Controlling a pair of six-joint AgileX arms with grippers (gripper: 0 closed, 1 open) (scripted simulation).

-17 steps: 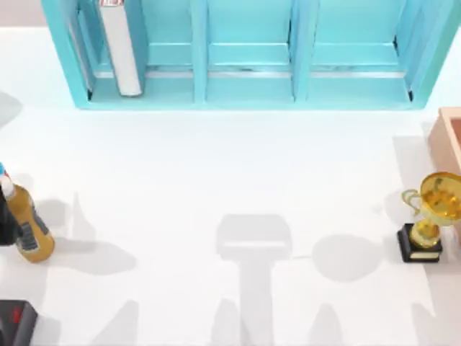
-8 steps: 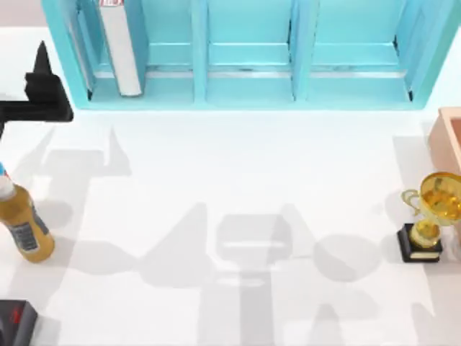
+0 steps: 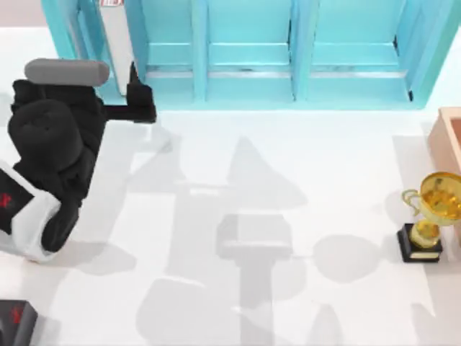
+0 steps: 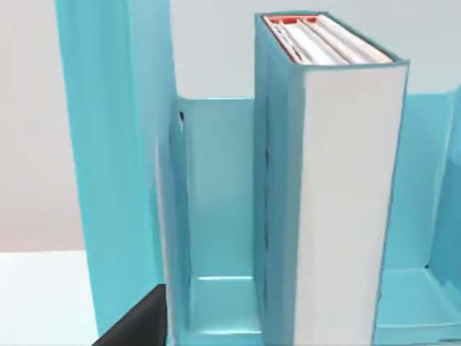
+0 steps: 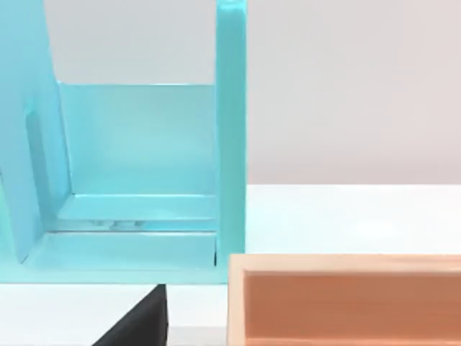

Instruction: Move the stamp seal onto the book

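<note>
The book [image 3: 119, 50] stands upright in the leftmost compartment of the teal shelf unit [image 3: 248, 90], pale spine facing out. In the left wrist view the book [image 4: 353, 202] is close ahead, with teal covers and white page edges on top. My left gripper [image 3: 135, 90] is at the shelf's front edge, just right of the book's spine and level with its lower end. The stamp seal is out of view. A dark part of my right gripper [image 5: 140, 321] shows in the right wrist view, which faces the shelf's right end.
A gold trophy [image 3: 431, 216] on a black base stands at the right. A peach-coloured box [image 3: 450, 137] sits at the right edge, in front of the shelf end [image 5: 230, 137]. A black object with a red mark [image 3: 14, 321] lies at the bottom left corner.
My left arm has swung in from the left edge and up toward the shelf. Its gripper moved right to the book. The arm now covers the yellow bottle.
</note>
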